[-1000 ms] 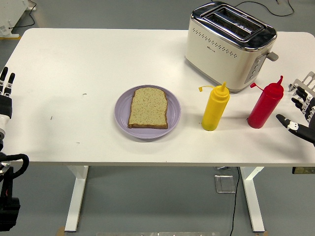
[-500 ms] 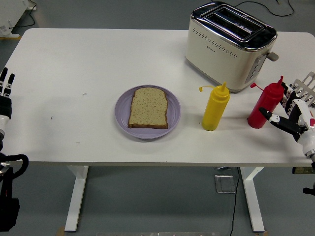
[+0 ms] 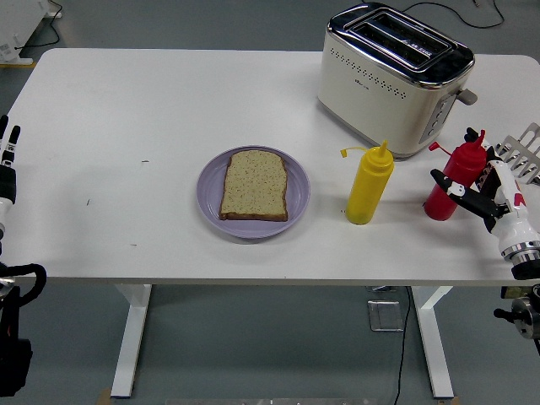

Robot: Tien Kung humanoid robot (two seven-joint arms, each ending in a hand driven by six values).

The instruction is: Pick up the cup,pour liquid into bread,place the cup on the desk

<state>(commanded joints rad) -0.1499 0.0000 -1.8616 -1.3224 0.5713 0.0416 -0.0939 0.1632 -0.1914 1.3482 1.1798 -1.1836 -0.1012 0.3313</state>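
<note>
A red squeeze bottle [image 3: 439, 205] stands upright on the white table at the right, below the toaster. My right hand [image 3: 461, 171] is at the bottle's right side with spread fingers. The thumb [image 3: 445, 185] lies across its front and other fingertips [image 3: 469, 135] show by its cap. I cannot tell whether they press on it. A slice of bread [image 3: 254, 185] lies on a purple plate [image 3: 210, 207] at the table's middle. My left hand [image 3: 8, 160] is held above the left edge, fingers straight. No cup is in view.
A yellow squeeze bottle [image 3: 369, 186] stands between the plate and the red bottle. A cream toaster [image 3: 392, 76] stands at the back right, close behind both bottles. The table's near edge [image 3: 270, 281] runs just below the plate.
My right hand has moved left from the table's right edge to the red bottle, and its fingers now reach around it. The bottle and the left hand have not moved.
</note>
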